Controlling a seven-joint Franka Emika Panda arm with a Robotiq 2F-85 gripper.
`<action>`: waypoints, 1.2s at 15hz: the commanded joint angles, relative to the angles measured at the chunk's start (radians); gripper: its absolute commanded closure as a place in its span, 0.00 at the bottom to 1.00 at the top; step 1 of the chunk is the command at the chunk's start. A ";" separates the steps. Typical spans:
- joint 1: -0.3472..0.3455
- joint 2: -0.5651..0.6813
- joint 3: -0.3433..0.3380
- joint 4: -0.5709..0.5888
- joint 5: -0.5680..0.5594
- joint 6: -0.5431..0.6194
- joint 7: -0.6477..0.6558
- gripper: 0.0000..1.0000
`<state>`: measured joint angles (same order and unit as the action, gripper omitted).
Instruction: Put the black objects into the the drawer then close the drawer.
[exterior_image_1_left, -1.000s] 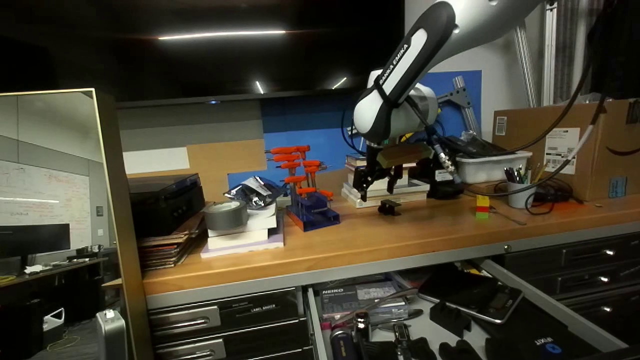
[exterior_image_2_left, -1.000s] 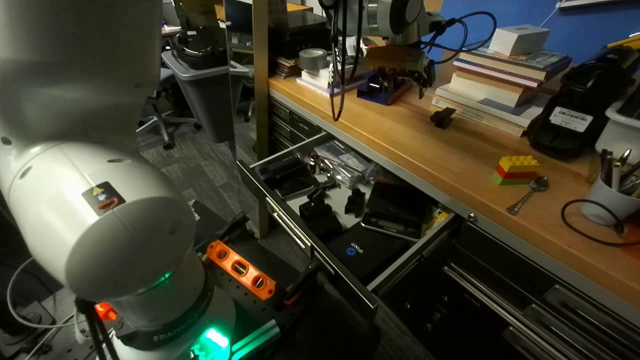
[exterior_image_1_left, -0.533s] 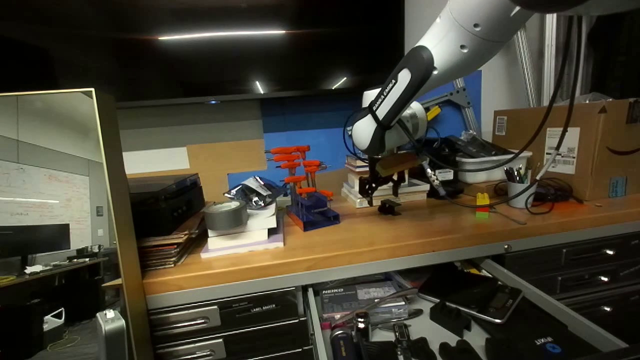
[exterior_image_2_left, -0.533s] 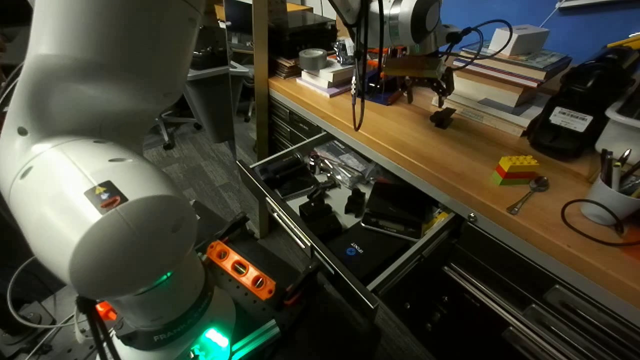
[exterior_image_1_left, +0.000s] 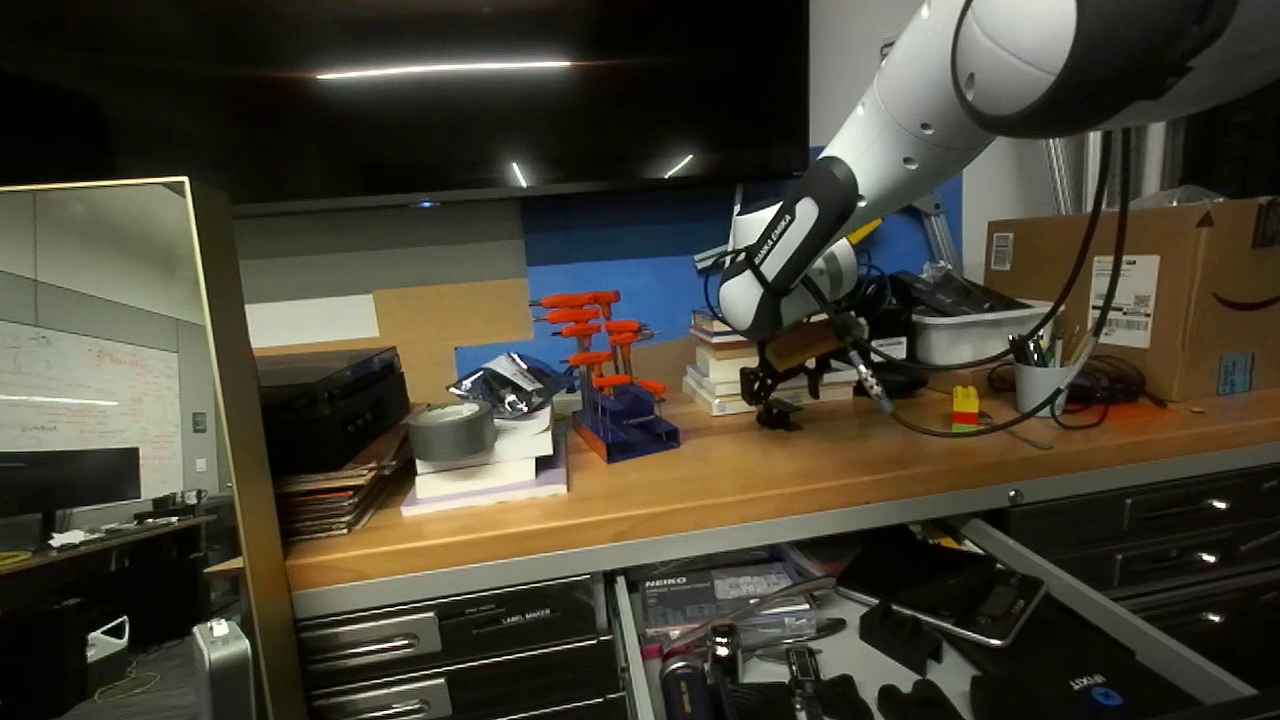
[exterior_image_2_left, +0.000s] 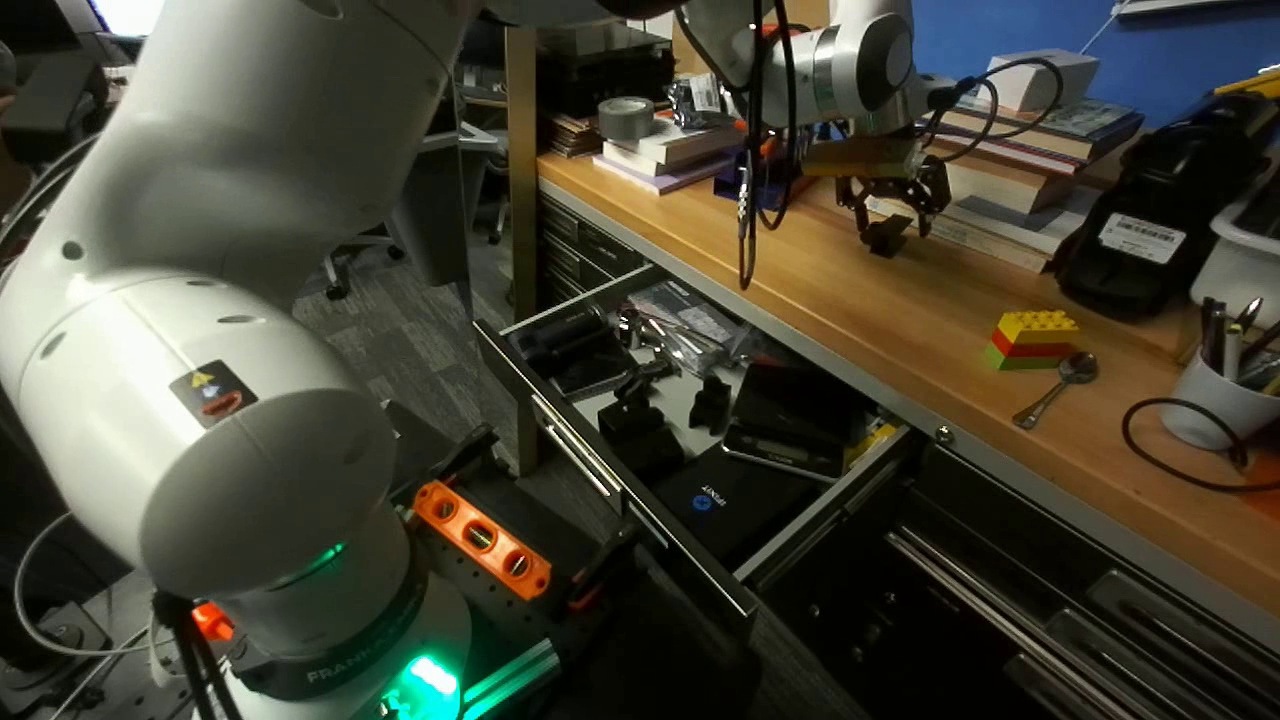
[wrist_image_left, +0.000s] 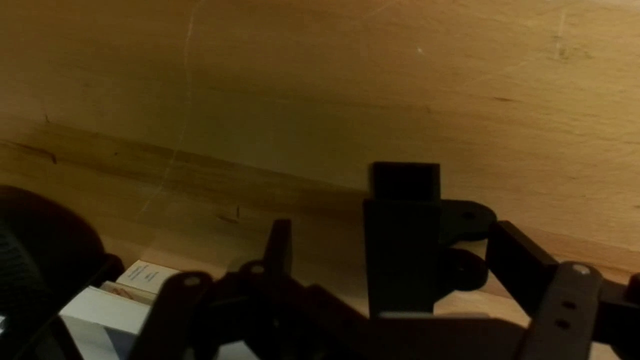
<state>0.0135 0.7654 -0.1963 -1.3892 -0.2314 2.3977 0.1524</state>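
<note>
Fingers (wrist_image_left: 520, 267) spread wide, nothing gripped. Wrist view: one on each side of the black piece (wrist_image_left: 402, 250), low and right of center; clear gap on the frame-left side, very close on the frame-right side, can't tell if touching. In both exterior views the black piece sits on the desk (exterior_image_1_left: 650, 490), fingers straddling it from above. Drawer (exterior_image_2_left: 822, 505) pulled out, middle of an exterior view; inside, another small black piece (exterior_image_2_left: 711, 405), a flat black slab (exterior_image_2_left: 800, 410) just right of it, a black case (exterior_image_2_left: 740, 512) marked IFIXIT below. Same frame, upper right: stack of books (exterior_image_2_left: 1010, 180), then a black device (exterior_image_2_left: 1120, 235) with white label. Toy bricks (exterior_image_2_left: 1035, 342) and spoon (exterior_image_2_left: 1078, 368) side by side, right side, mid-height. In an exterior view, left of center: tape roll (exterior_image_1_left: 450, 437) on white books (exterior_image_1_left: 485, 480), then red-handled tools (exterior_image_1_left: 580, 300) in a blue rack (exterior_image_1_left: 630, 428). Arm (exterior_image_1_left: 885, 130) spans the upper right.
</note>
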 joint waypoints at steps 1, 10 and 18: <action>-0.001 0.066 -0.013 0.113 -0.007 -0.042 0.030 0.00; -0.023 0.149 -0.010 0.216 0.002 -0.067 0.031 0.26; -0.044 0.154 0.011 0.231 0.024 -0.101 0.005 0.83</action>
<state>-0.0139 0.8993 -0.2004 -1.2026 -0.2279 2.3415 0.1763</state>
